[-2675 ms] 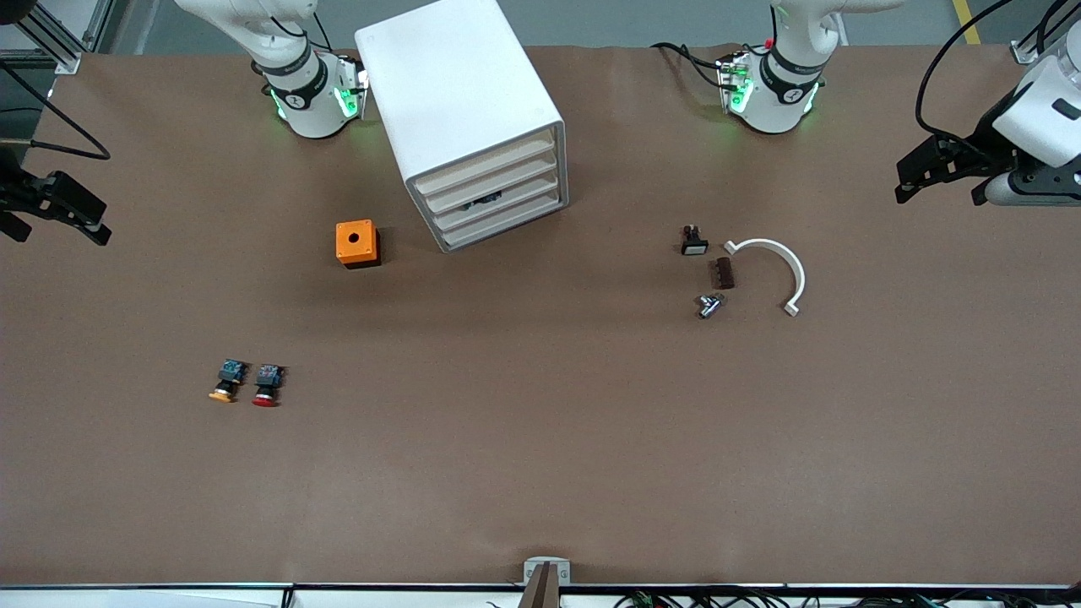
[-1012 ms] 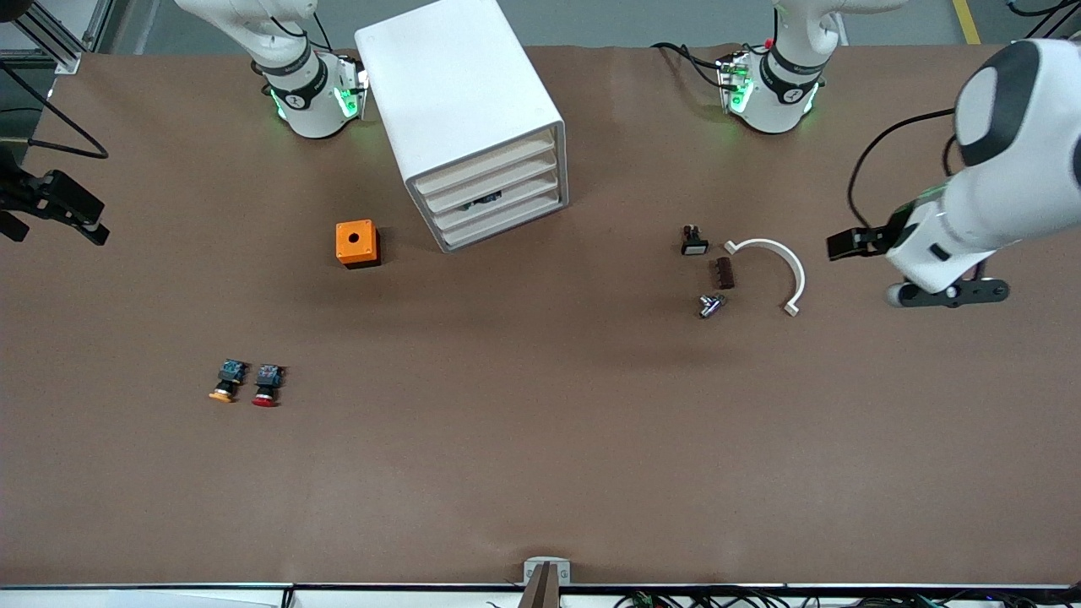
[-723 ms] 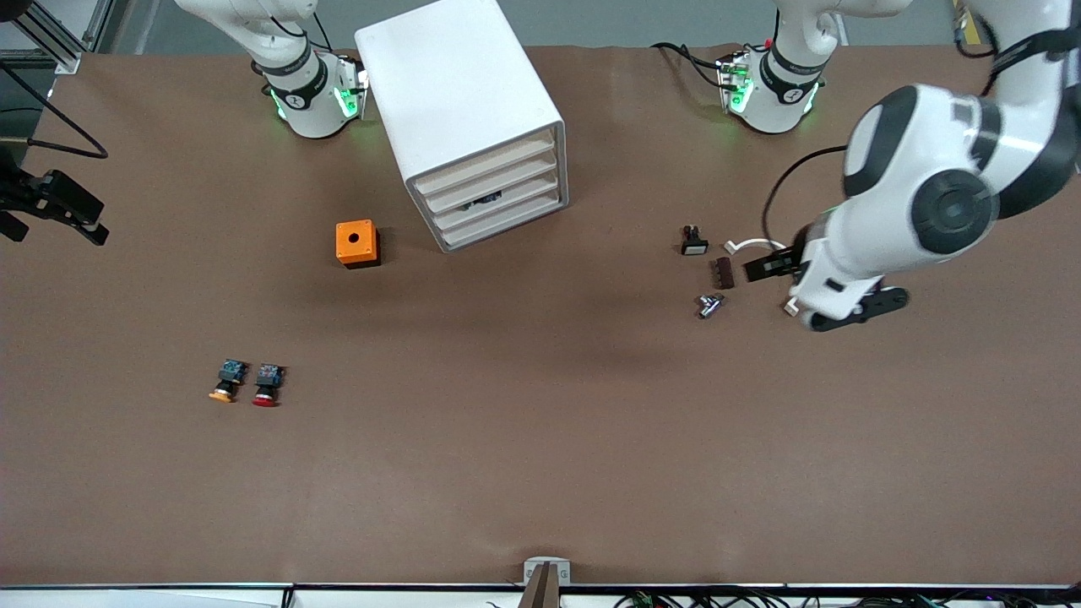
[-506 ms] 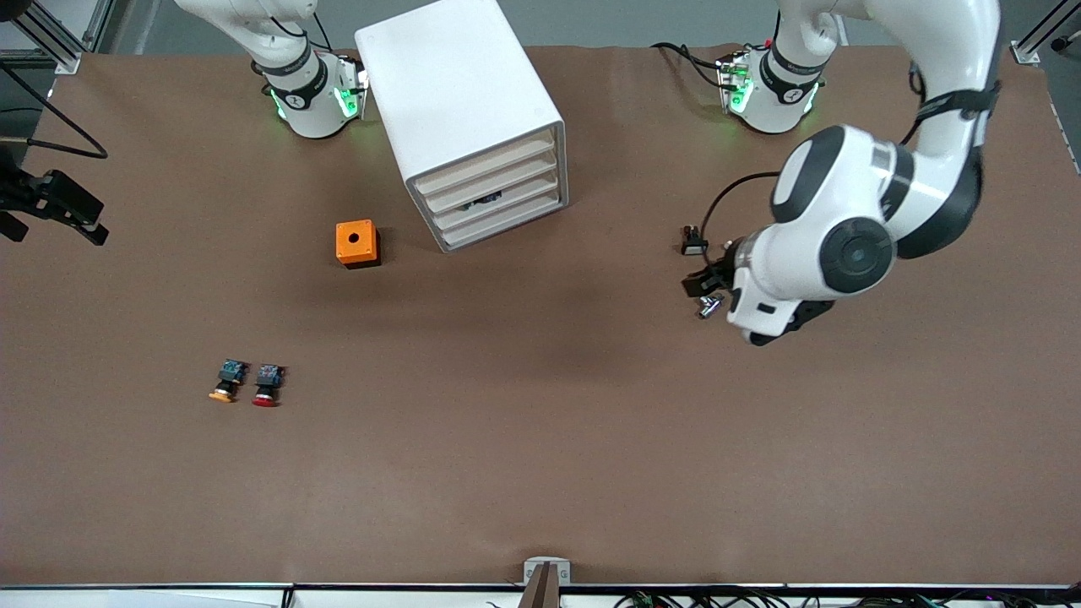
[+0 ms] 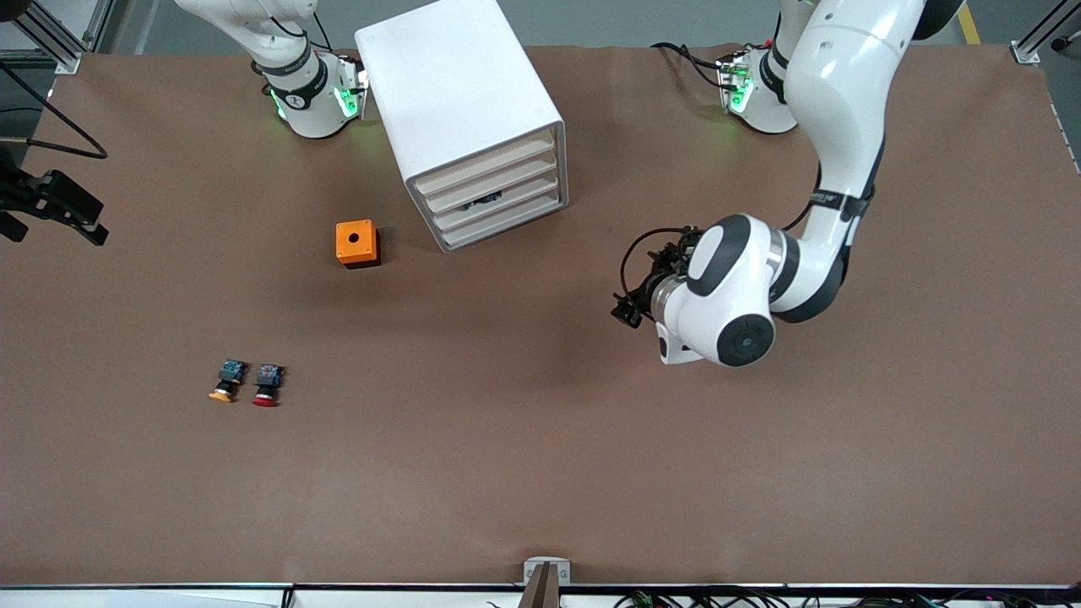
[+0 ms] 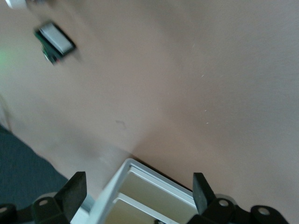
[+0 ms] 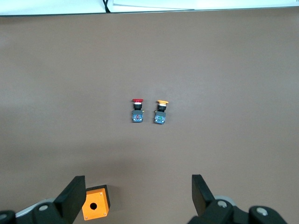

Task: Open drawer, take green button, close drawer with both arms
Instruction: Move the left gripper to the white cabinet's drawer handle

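Observation:
The white cabinet (image 5: 460, 101) stands between the arm bases, its four cream drawer fronts shut. The third drawer (image 5: 502, 207) has a dark object just above its front edge; no green button cap shows. My left gripper (image 5: 627, 308) is open and empty, low over the bare table between the cabinet and the small parts. In the left wrist view the gripper (image 6: 138, 191) frames the cabinet's corner (image 6: 140, 186). My right gripper (image 5: 57, 230) is open and empty, waiting at the right arm's end of the table; in its wrist view (image 7: 138, 191) it looks down on the table.
An orange box with a hole (image 5: 356, 243) sits beside the cabinet and shows in the right wrist view (image 7: 96, 203). A yellow-capped button (image 5: 226, 382) and a red-capped button (image 5: 267, 385) lie nearer the front camera. A small black-and-white part (image 6: 55, 41) lies by the left arm.
My left arm has swung in from the table's end, over the small parts, toward the cabinet front. The right arm has not moved.

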Robot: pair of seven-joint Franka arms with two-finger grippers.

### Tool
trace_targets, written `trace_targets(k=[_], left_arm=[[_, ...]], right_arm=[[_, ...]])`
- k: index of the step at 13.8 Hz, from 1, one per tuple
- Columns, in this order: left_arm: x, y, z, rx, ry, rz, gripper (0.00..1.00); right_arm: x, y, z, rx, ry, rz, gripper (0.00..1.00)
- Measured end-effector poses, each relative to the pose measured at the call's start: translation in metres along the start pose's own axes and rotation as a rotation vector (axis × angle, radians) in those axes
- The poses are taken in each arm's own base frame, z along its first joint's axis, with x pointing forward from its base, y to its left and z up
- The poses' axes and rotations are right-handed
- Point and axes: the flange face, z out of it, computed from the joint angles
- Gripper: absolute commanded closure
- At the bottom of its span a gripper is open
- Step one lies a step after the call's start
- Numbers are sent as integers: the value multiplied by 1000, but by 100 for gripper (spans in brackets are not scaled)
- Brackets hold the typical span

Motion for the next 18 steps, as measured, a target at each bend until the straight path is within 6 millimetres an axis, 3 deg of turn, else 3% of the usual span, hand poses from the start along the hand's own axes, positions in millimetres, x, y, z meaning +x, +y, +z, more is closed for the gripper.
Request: trace_targets(k=[4, 9, 13, 18], left_arm=[[-21, 27, 65, 65, -131, -227, 0], [-46, 43, 120, 171, -282, -443, 2], [-43, 51, 169, 287, -343, -647, 21], [-63, 39, 200, 462, -363, -690, 30]], right_arm=[[0, 0, 0, 0, 0, 0, 0], [0, 0, 0, 0, 0, 0, 0], [0, 0, 0, 0, -1, 6, 0], [0, -2, 0, 3, -3, 190, 0]])
